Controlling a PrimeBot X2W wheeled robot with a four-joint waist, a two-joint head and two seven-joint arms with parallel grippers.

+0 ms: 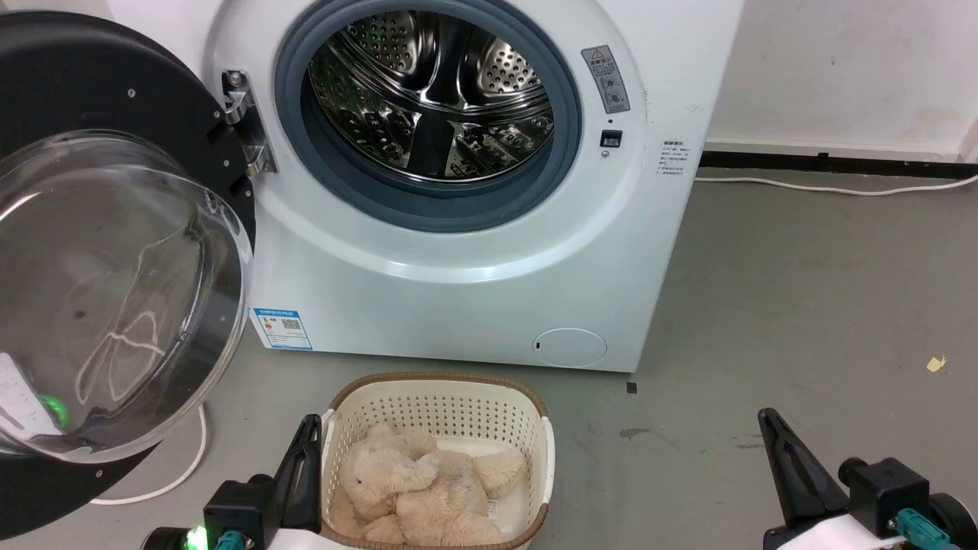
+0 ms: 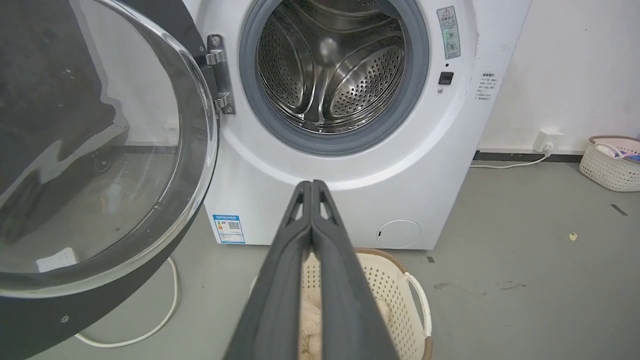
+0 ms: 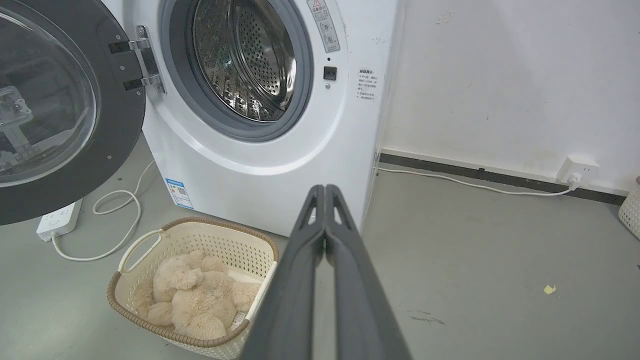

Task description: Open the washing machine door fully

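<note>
2 tools, both low at the front edge of the head view. Left tool [image 2: 311,186]: fingers pressed together tip to tip, nothing btw them. It sits just beside the left wall of the near basket [image 1: 439,380]; can't tell if it touches. Right tool [image 3: 325,189]: same, fingers together, empty, over bare floor [image 1: 802,305], well apart from basket & machine.

Near basket: cream, perforated, brown rim, on the floor right in front of the machine. 1 beige plush toy [image 1: 420,489] lies in it. 2nd basket [image 2: 610,165] stands far off by the wall at right, so 2 baskets total. 1 small yellow scrap [image 1: 936,363] on the floor at right.

Behind the near basket: 1 washing machine [image 1: 474,298], white, w/ 1 blue label [image 1: 281,328] low left & 1 round flap [image 1: 569,346] low right. Drum [image 1: 435,92] opening uncovered, grey gasket round it.

1 washing machine door [image 1: 84,69]: swung out wide to the left on its hinge [image 1: 248,126], inner side w/ glass bowl toward the camera, off the opening. Neither tool touches it.

Under the door: 1 white power strip [image 3: 59,220] w/ looped cable. Farthest: white wall, 1 socket [image 3: 577,167].
</note>
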